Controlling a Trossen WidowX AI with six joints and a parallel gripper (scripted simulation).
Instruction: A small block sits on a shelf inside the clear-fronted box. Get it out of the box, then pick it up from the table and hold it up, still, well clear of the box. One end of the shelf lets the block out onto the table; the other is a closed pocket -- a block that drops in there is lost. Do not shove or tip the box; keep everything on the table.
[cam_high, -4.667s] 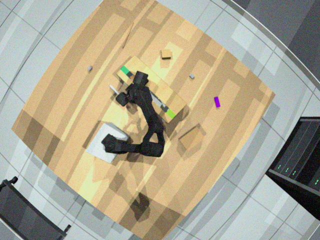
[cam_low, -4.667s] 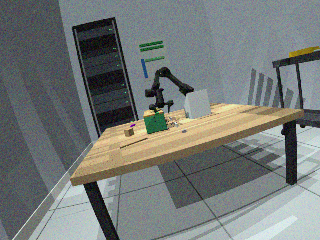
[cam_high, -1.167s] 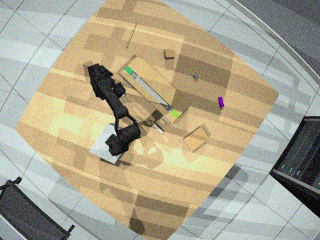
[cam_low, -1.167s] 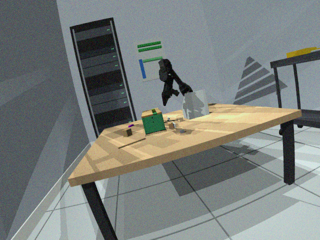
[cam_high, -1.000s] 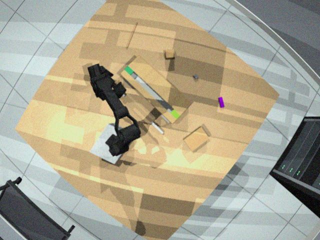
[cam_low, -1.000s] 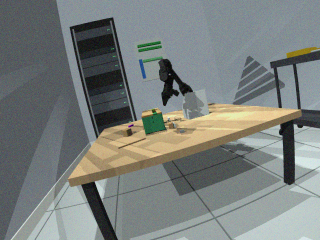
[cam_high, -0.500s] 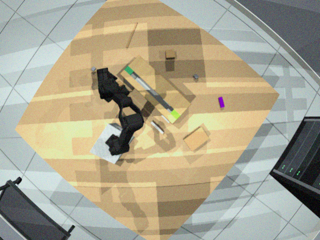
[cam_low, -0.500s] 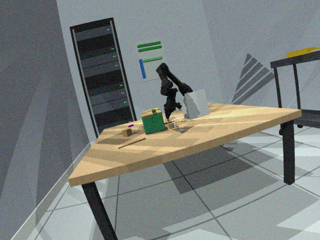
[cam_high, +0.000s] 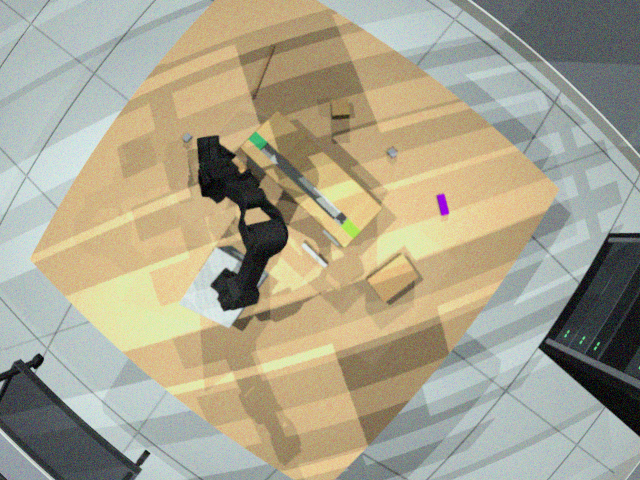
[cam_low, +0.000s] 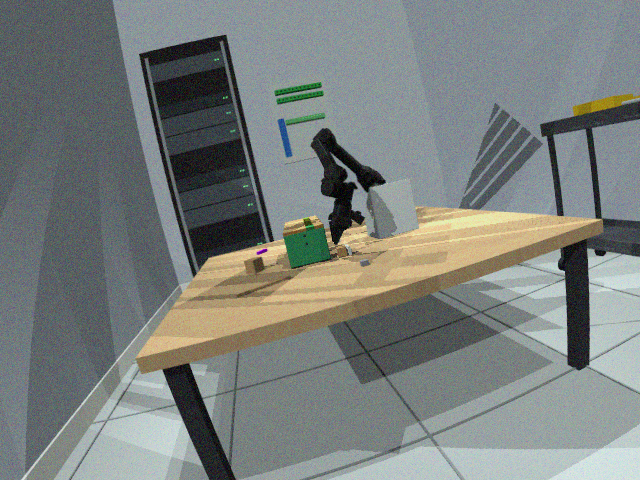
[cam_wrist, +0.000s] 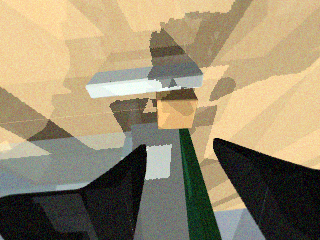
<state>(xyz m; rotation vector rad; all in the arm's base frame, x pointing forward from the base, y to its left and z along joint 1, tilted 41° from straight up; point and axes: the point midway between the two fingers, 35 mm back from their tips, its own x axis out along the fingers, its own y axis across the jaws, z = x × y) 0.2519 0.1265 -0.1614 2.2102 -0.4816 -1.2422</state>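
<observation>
My pincer is open, its fingertips apart with nothing between them, tilted low beside the green end of the box. The small wooden block is out of the box, resting on the table near that end. From my wrist I see it beyond my fingertips, in the gap's line of sight, with a pale bar farther off. A purple piece lies well apart, across the box from me. The block is yet to be gripped or lifted.
</observation>
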